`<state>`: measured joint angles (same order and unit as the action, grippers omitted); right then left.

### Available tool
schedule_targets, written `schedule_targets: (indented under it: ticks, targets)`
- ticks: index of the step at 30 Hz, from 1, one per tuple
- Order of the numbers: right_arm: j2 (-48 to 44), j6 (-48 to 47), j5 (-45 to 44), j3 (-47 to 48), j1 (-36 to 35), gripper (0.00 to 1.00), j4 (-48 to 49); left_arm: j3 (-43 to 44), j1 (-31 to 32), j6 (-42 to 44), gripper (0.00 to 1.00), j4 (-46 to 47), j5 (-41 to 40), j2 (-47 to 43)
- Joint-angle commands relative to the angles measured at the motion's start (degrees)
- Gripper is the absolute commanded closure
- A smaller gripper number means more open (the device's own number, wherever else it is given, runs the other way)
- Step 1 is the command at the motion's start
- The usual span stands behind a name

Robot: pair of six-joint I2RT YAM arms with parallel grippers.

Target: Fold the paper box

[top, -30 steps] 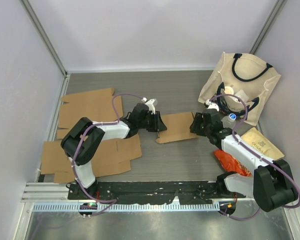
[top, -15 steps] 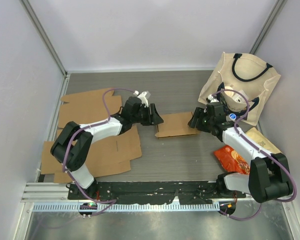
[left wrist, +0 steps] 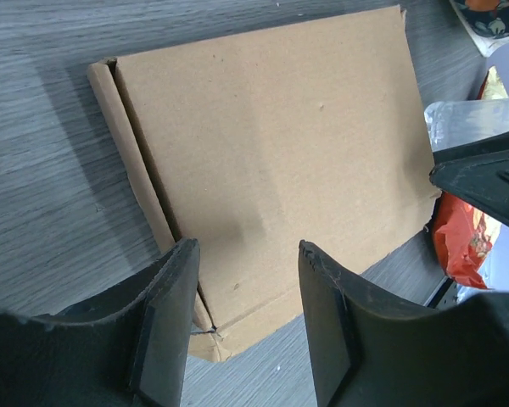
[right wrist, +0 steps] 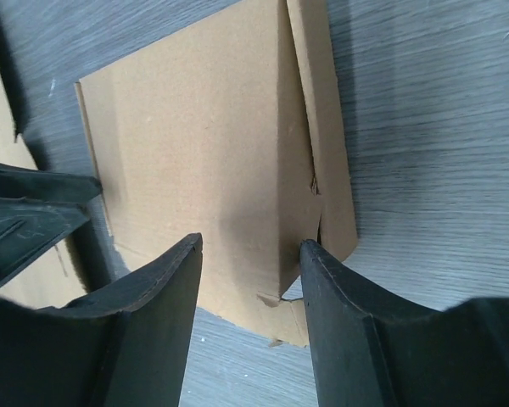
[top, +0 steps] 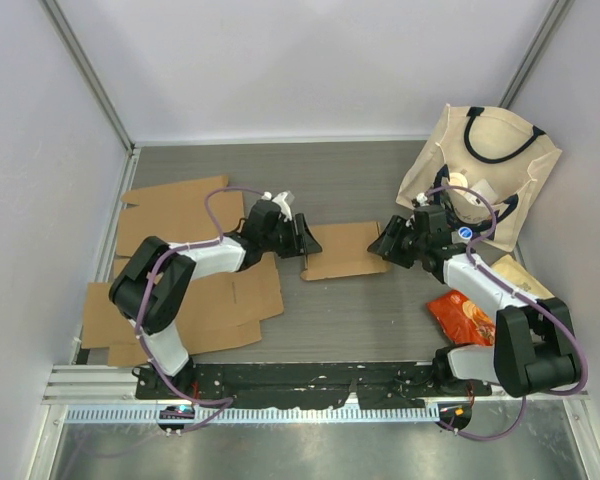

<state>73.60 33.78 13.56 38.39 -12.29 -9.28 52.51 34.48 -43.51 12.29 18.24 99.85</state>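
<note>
A small flat brown cardboard box point(top: 346, 250) lies on the grey table between the two arms. It also shows in the left wrist view point(left wrist: 271, 153) and the right wrist view point(right wrist: 204, 161), each with a folded flap along one edge. My left gripper point(top: 305, 240) is open at the box's left edge, its fingers point(left wrist: 165, 322) straddling the near corner. My right gripper point(top: 385, 243) is open at the box's right edge, its fingers point(right wrist: 343, 314) either side of the flap corner. Neither grips the box.
Several flat cardboard sheets point(top: 180, 215) lie at the left under the left arm. A beige tote bag point(top: 490, 165) sits at the back right. An orange snack packet point(top: 465, 320) and a tan packet point(top: 525, 285) lie by the right arm.
Both grippers have moved a little to the left, and the box has shifted slightly left with them. The left arm has drawn a little leftward; the right arm has stretched out toward the box.
</note>
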Motion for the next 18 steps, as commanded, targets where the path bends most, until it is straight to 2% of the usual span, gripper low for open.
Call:
schedule_targets:
  ticks: [1, 4, 8, 10, 18]
  targets:
    - [-0.2, 9.0, 8.1, -1.6, -0.3, 0.46, 8.8, -1.0, 0.3, -2.3, 0.46, 4.9, 3.4, 0.4]
    - [0.7, 10.3, 8.4, -2.4, 0.3, 0.46, 10.8, -1.2, 0.3, -2.3, 0.46, 5.6, 3.5, -0.1]
    - [3.0, 6.1, 3.5, -3.5, 0.8, 0.46, 9.6, -0.7, 0.3, -1.8, 0.46, 4.8, 3.6, -1.1]
    - [4.1, 4.8, 3.0, -3.0, 1.7, 0.54, 6.7, -0.2, 0.3, -1.3, 0.46, 4.1, 3.6, -1.7]
    - [-2.4, 2.3, 5.3, 1.3, 2.5, 0.52, 0.0, 2.3, 0.2, 1.5, 0.46, -0.9, 2.4, -5.5]
